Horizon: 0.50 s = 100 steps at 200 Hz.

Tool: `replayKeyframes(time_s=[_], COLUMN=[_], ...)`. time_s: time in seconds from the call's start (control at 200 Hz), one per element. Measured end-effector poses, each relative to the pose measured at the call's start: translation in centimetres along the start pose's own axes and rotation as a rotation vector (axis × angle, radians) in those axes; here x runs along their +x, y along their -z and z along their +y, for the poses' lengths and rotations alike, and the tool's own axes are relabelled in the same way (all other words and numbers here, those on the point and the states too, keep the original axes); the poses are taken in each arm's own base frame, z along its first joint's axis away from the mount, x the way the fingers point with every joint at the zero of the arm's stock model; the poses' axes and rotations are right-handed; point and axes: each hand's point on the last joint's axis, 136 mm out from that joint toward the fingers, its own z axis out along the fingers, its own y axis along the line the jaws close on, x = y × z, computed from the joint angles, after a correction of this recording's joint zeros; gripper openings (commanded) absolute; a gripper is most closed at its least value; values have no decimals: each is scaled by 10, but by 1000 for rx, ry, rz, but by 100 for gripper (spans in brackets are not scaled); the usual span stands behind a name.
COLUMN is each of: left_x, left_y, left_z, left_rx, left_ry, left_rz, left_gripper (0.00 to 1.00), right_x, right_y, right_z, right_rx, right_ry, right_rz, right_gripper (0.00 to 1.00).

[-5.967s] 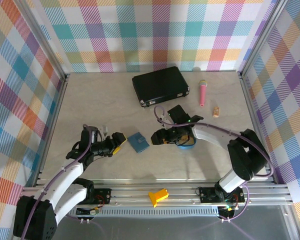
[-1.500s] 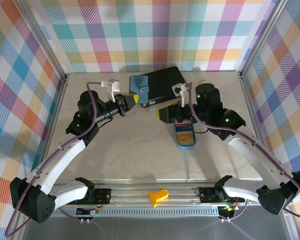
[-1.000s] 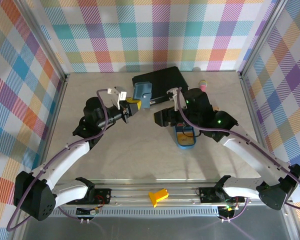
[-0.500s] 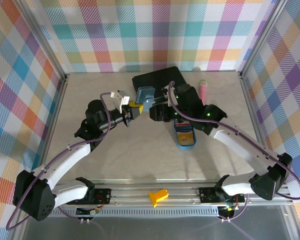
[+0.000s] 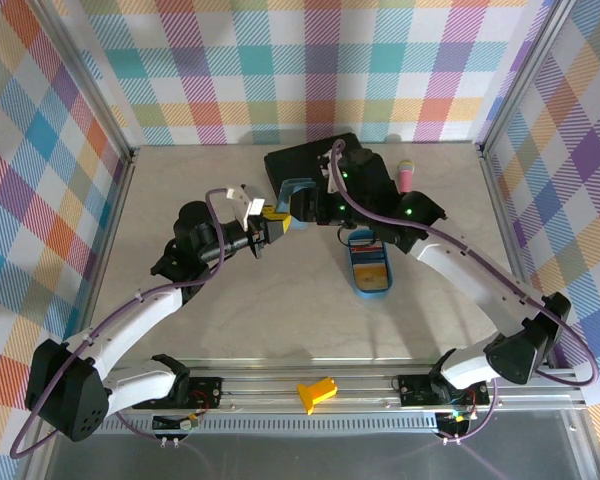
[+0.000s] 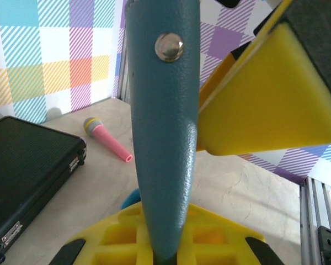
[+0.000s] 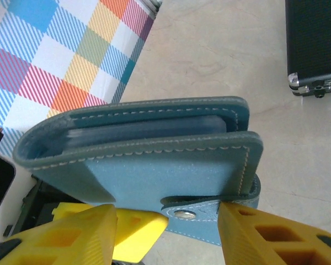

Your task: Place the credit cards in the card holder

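The teal card holder (image 5: pixel 287 193) is held upright above the table, with my left gripper (image 5: pixel 274 217) shut on its lower edge (image 6: pixel 164 165). My right gripper (image 5: pixel 304 206) is right against it. Its yellow fingers (image 7: pixel 265 234) stand apart on either side of the holder's clasp tab (image 7: pixel 209 212), and the right finger touches the tab's end. The holder (image 7: pixel 154 160) is folded, with pale pocket edges showing at its open side. An orange credit card (image 5: pixel 369 270) lies in the blue oval tray (image 5: pixel 368 293) to the right.
A black case (image 5: pixel 315 158) lies at the back behind the grippers, with a pink toy microphone (image 5: pixel 406 178) to its right. A yellow block (image 5: pixel 317 392) sits on the near rail. Aluminium frame posts and plaid walls close in the sides.
My right gripper has moved left and back to the card holder, and its jaws have narrowed. The left gripper has moved up and back and is now shut on the holder.
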Motion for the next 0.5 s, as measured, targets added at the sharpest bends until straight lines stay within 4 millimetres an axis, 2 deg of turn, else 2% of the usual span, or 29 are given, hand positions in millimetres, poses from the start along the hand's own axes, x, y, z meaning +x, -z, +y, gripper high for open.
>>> replayKeyframes(time_s=[0.225,0.5], left_x=[8,16], left_y=[0,0], left_z=[0,1], left_rx=[7,5], left_ry=[9,21], left_rz=[15,28], left_gripper=[0,0], right_x=[5,8], right_y=[-10,-17], right_z=[-8,-17], right_rx=[45,101], right_ry=[-32,-43], right_rz=[40,73], right_gripper=[43,39])
